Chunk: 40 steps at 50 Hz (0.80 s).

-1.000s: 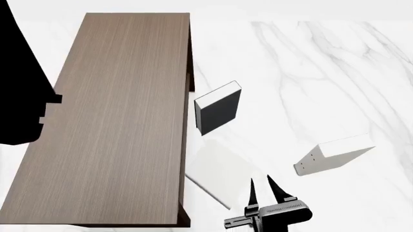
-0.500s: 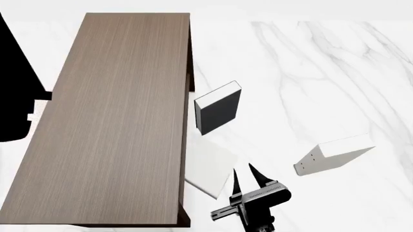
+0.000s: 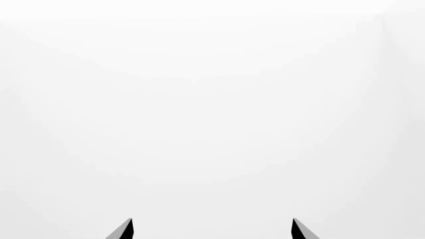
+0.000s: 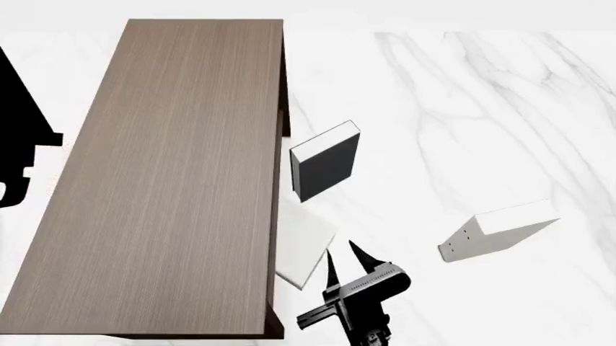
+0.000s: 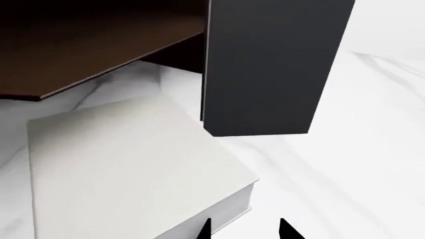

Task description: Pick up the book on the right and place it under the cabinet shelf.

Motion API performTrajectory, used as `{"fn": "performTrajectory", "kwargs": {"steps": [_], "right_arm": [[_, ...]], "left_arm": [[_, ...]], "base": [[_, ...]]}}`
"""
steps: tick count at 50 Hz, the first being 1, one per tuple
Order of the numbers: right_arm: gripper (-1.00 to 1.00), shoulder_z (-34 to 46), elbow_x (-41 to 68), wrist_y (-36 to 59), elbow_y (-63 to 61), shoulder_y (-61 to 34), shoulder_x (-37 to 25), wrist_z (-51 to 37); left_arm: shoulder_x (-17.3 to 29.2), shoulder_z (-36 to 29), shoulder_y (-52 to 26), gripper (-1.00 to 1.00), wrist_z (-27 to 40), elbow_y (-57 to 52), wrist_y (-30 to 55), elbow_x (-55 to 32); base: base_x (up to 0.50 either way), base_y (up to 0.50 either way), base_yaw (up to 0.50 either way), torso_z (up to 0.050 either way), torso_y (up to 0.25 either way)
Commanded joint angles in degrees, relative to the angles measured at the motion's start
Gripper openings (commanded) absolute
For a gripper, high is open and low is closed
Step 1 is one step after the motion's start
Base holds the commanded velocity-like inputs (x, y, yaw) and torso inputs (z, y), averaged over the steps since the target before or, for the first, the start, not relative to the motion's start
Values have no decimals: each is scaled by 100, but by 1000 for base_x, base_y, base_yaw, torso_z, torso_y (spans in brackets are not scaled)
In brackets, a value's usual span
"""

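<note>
**Desk editor:** Left wrist view first. What does it show?

**Photographer:** Two dark tips of the left gripper (image 3: 211, 230) set wide apart, open, with blank white ahead of them and nothing between them.

**Desk editor:** And from the head view?

**Photographer:** The right gripper (image 4: 345, 261) sits low on the marble desk (image 4: 481, 108). Its fingers (image 4: 362, 252) stand slightly parted and grip nothing. The book (image 4: 303, 245) lies flat just ahead of them, its near edge close to the tips, and its far side is tucked under the edge of the cabinet shelf (image 4: 164, 180). The dark book (image 4: 325, 166) stands farther ahead. The dotted white book (image 4: 495, 232) lies well off to the right of the fingers, and the left arm (image 4: 24, 151) shows as a black shape at the frame's edge.

**Desk editor:** Right wrist view?

**Photographer:** The book's corner sits directly before the tips, and I cannot tell whether they touch it. The cabinet's shadowed underside lies beyond.

**Desk editor:** Progress?

**Photographer:** Partly done, I judge. The book is part way under, with its near portion left to go in.
</note>
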<state>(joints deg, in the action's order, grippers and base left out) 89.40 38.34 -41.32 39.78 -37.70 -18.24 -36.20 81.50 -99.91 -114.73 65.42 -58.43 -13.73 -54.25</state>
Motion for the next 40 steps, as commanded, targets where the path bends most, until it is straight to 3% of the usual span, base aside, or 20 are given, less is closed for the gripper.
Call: {"fn": "performTrajectory", "kwargs": {"steps": [1,40], "right_arm": [[100,750,1687,2185,1475,-198,745,1172],[100,690,1511,2101,2812,-278,1545,2251]], "left_arm": [[52,33,15,100,-33,1,1,-6],[157,198,-1,100,-157,27,75,-113]], "base": [[0,9,18,0,-12],[10,9,18,0,-11]]}}
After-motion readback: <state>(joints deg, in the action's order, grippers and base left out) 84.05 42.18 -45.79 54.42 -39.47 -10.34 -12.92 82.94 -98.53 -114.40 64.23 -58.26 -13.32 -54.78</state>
